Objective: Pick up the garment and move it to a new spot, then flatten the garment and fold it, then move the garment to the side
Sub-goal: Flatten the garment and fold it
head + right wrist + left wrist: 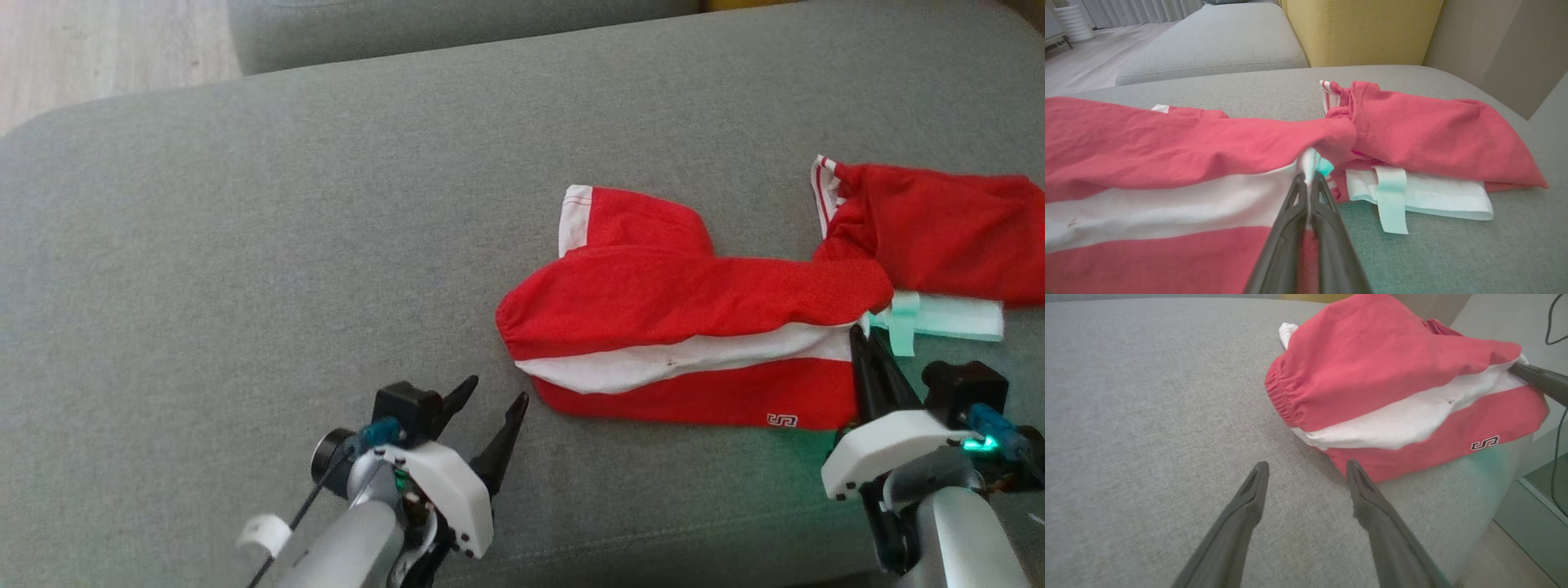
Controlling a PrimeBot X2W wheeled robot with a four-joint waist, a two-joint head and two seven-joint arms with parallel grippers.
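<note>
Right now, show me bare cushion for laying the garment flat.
Free: the cushion left of the garment, beyond the open left end effector, and the strip behind the garment. Crowded: the right, where the right end effector pinches it beside a mint tab.

I had bare grey cushion (pixel 245 245) wide open left of the red shorts (pixel 694 310) and beyond them. Right of the shorts, a pale green cloth (pixel 947 318) and my right gripper (pixel 857 336), clamped on their edge, crowded the way.
</note>
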